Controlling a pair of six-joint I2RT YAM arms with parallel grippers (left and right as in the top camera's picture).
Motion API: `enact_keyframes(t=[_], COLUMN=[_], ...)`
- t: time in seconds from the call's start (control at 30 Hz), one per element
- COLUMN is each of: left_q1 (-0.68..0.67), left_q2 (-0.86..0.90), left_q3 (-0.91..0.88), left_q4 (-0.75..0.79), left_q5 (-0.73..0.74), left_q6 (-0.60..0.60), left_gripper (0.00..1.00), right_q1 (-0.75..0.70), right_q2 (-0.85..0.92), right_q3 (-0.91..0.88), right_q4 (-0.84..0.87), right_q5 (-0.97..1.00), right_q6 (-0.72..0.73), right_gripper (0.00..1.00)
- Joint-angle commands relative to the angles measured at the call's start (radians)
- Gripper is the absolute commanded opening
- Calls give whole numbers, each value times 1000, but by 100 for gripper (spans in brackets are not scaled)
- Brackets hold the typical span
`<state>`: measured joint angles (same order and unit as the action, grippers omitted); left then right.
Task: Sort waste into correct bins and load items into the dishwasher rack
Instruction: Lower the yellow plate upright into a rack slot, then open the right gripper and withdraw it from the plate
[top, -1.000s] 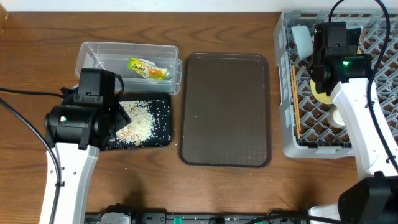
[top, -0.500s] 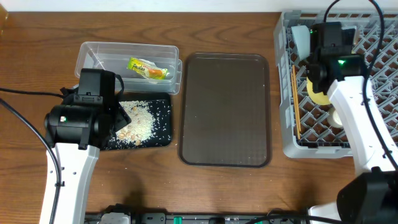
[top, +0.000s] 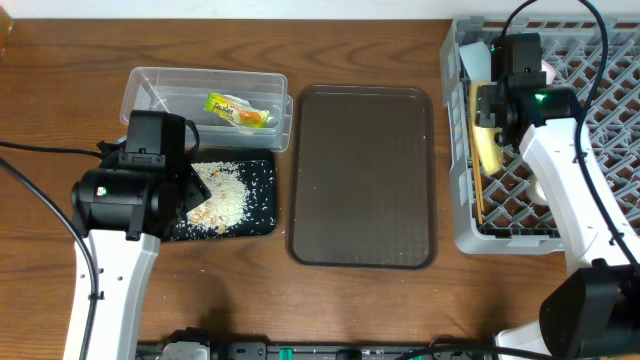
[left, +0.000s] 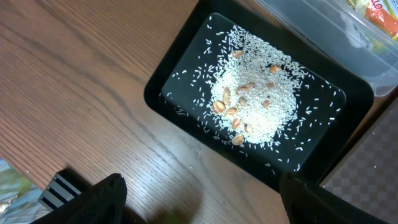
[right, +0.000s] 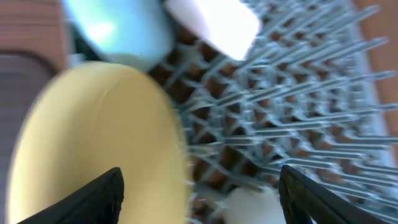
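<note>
The grey dishwasher rack (top: 455, 200) stands at the right. In it the yellow plate (top: 486, 138) leans on edge near the left wall, beside the chopsticks (top: 474, 170). The light blue bowl (top: 478, 62) and white bowl (top: 546, 70) sit at the back, and the white cup (top: 541, 186) sits nearer the front. My right gripper (top: 497, 118) hangs open over the plate (right: 93, 143), its jaws wide and not gripping it. My left gripper (top: 192, 190) is open above the black tray (left: 168, 74) holding the rice scraps (left: 258, 102). The snack wrapper (top: 238, 110) lies in the clear tub (top: 150, 82).
A large dark brown serving tray (top: 362, 175) lies between the bins and the rack. Bare wooden table (left: 81, 93) shows to the left of the black tray. The rack's lattice ribs (right: 298, 112) rise around my right gripper. The right wrist view is blurred.
My right gripper has gone from shut to open, letting go of the yellow plate, which now leans further left in the rack. The left arm has not moved.
</note>
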<state>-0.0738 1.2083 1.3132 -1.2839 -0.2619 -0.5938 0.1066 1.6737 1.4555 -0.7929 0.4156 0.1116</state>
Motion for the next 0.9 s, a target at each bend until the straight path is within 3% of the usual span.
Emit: enact_keyframes(t=[0.0,0.3,0.5,0.67,0.77,0.87], left_q1=[3,3,2,2,2,3], left_q2=[0,0,0,22,60,97], left_q3=[5,5,5,5,5,4], left_q4=[-6,-2,67,188,157,42], left_q5=[-13,-12,-8,151,208,209], left_q6=[17,17,56,202,235,235], left_gripper=[82,82,82,82,82,81], right_q1=[-5,-37,-34,-34,-34,-35], right_q2=[-53,-220,-254,-219,-205,-204], right_q3=[3,3,3,1,1,-3], right_q4=[-3,-17,-81,-107,-167,-232], right_q5=[-146,-294,-551,-646,-652,-611], right_q6=[34,33,18,18,22,64], right_gripper=[79,83,74,65,50,52])
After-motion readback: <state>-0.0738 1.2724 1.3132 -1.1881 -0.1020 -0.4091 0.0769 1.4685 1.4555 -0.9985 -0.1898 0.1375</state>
